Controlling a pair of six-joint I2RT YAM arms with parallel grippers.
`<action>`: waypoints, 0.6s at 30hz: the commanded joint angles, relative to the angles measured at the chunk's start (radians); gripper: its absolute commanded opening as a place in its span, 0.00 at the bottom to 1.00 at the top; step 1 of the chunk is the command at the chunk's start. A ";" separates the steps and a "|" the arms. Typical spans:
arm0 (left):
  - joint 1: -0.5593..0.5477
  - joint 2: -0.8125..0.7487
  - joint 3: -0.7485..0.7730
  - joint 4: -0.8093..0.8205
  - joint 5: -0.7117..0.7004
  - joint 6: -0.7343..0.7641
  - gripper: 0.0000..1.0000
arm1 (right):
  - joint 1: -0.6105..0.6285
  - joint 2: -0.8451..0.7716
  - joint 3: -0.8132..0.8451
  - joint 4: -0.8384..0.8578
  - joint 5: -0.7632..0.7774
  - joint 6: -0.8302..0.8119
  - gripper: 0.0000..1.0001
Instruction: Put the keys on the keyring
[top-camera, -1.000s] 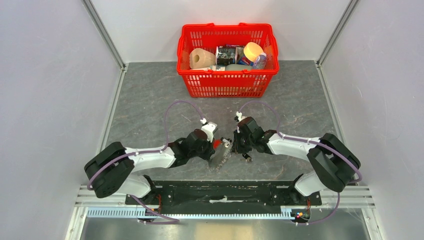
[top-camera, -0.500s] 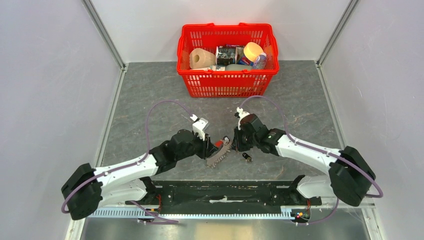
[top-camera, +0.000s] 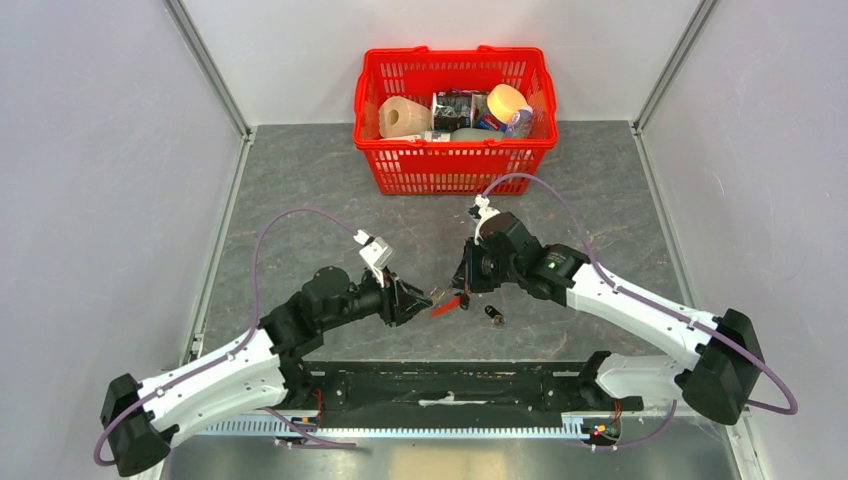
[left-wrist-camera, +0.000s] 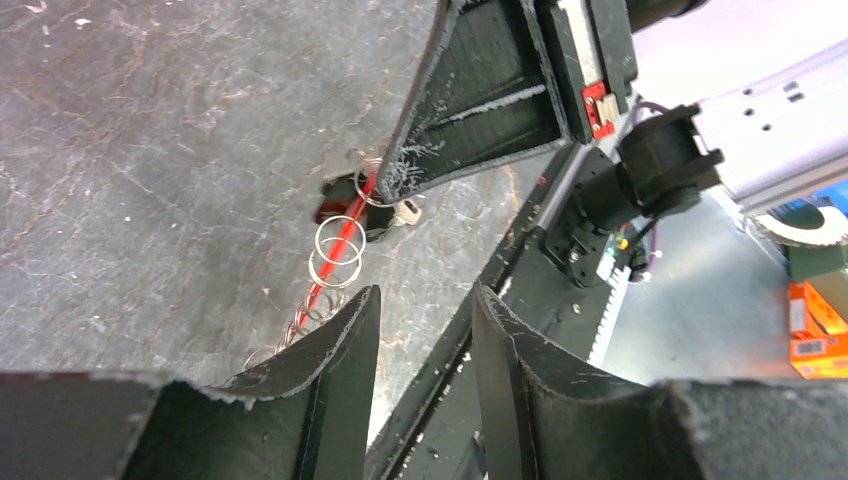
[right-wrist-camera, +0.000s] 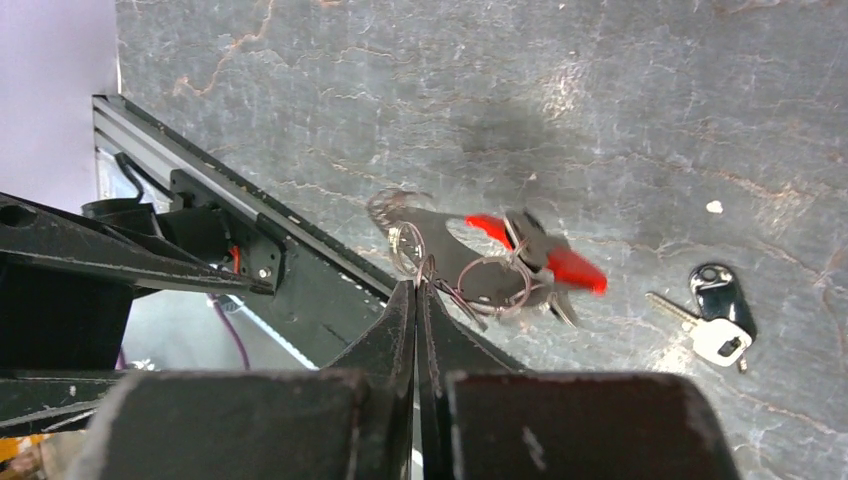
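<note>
Top / R gripper (top-camera: 462, 290): fingers together, tip at the keyring (top-camera: 446, 304), which sits btwn the two tools.
Top / L gripper (top-camera: 413, 300): just beside keyring's other end. Jaw state unclear from up here.
Top / key (top-camera: 493, 316): alone on table (top-camera: 300, 190), near keyring on R arm's side, not on it yet.
Top / basket (top-camera: 455, 165): far edge, well apart, not involved.
L wrist / L gripper (left-wrist-camera: 425, 295): fingers apart, nothing in the gap.
L wrist / keyring (left-wrist-camera: 336, 255): string of thin wire rings + red strap, hanging slantwise from R gripper (left-wrist-camera: 385, 185), which is clamped on the top ring. Low end runs past outer side of one L finger; touching or not, can't tell.
R wrist / R gripper (right-wrist-camera: 417, 290): pinched on a ring, rest of bunch dangles off the tip. Shadow on table, so prob. lifted.
R wrist / key (right-wrist-camera: 712, 318): flat on table, pale head, silvery blade, black fob beside it. Apart from keyring.
Handling / keyring: prob. light, floppy, swings. Rings look thin and slick, likely to twist in a pinch. Best to hold one ring edge-on and steady its neighbour w/ the other tool.
Handling / key: tiny, light, rigid. Lies flat, so hard to get under. Take by black fob (thicker, grippier). Its hole is too small to see.
Step (judged): keyring held by R only; key pick-up not yet done.
</note>
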 joint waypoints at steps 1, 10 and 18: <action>0.001 -0.066 0.048 -0.047 0.080 -0.045 0.46 | 0.011 -0.043 0.081 -0.052 -0.012 0.082 0.00; -0.001 -0.137 0.061 -0.036 0.144 -0.097 0.46 | 0.017 -0.106 0.130 -0.065 -0.051 0.221 0.00; -0.006 -0.126 0.072 -0.014 0.163 -0.106 0.48 | 0.026 -0.120 0.189 -0.115 -0.015 0.335 0.00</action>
